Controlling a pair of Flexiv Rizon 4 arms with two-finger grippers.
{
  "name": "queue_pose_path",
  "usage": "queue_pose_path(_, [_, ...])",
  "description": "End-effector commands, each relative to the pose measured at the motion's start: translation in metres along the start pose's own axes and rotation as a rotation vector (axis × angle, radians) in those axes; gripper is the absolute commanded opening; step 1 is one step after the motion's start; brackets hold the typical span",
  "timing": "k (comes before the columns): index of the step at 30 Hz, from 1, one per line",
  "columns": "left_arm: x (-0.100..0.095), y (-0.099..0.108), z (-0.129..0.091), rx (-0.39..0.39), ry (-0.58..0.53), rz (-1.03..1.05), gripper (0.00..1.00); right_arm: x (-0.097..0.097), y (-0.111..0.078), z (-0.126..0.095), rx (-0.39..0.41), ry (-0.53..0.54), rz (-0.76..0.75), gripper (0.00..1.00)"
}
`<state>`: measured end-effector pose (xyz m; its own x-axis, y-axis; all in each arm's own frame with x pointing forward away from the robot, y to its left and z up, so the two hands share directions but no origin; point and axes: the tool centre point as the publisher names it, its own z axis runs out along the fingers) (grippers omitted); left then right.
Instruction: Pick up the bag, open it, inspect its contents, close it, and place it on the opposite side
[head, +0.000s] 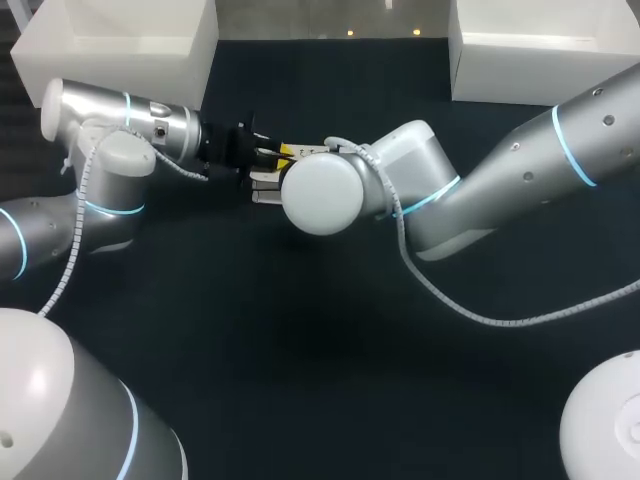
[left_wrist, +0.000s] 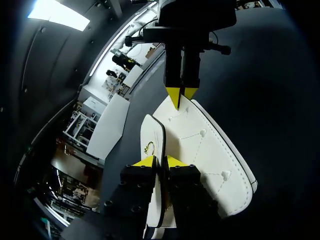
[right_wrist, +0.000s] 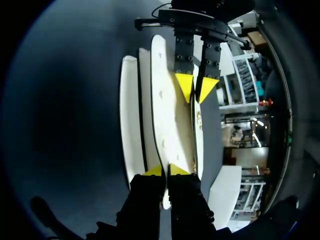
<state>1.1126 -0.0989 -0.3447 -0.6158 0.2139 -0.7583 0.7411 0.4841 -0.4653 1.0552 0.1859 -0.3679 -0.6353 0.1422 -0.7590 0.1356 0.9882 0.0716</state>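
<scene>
Nearest the head camera, my left arm shows its pale rounded housing in the lower corner, then runs up its side and bends in toward the middle. My right arm comes in from the opposite side, and its wrist meets the left one over the far middle of the dark table. Two white bins stand at the table's far edge, the left bin and the right bin, well apart.

Between the two wrists hangs the white bag, a flat stitched piece with dark edging and small studs. A small gold clasp sits near its rim.

The left gripper has its jaws drawn narrow, pinching a thin panel of the bag at one end. The right gripper is likewise narrow, clamped on the bag's other end and facing the left one.
</scene>
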Motion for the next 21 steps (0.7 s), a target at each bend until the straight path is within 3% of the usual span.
queue_pose_path(1, [-0.003,-0.004,-0.002,-0.007,-0.007,0.009,0.26,0.0,0.001,0.001,0.003,-0.003,0.0,0.0])
queue_pose_path(6, [-0.008,-0.004,-0.002,-0.015,-0.007,0.018,0.18,0.0,0.001,0.001,0.003,-0.003,0.0,0.0])
queue_pose_path(7, [-0.009,-0.003,-0.001,-0.019,-0.005,0.018,0.0,0.0,0.001,0.001,0.003,-0.003,0.0,0.0])
queue_pose_path(21, [0.002,0.015,0.006,-0.04,-0.009,-0.071,0.0,0.0,0.001,0.001,0.003,-0.003,0.0,0.0])
